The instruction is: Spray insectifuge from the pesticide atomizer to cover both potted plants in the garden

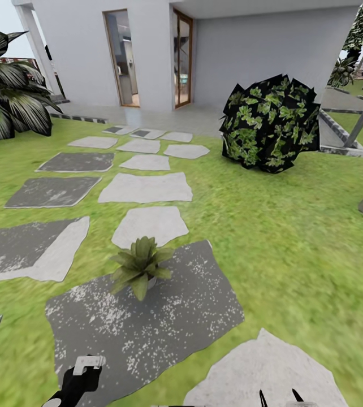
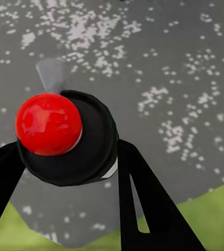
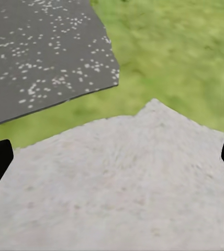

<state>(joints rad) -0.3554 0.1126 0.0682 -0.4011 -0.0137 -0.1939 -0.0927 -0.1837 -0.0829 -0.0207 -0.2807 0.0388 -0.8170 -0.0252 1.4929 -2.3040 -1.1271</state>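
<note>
One potted plant (image 1: 141,265) sits on the dark stepping stone (image 1: 164,328) at center, 1 o'clock from the left gripper (image 2: 65,157), whose fingers clamp one pesticide atomizer (image 2: 57,130). The right gripper (image 3: 112,157) is spread wide, empty, over a pale stone (image 3: 117,193).
</note>
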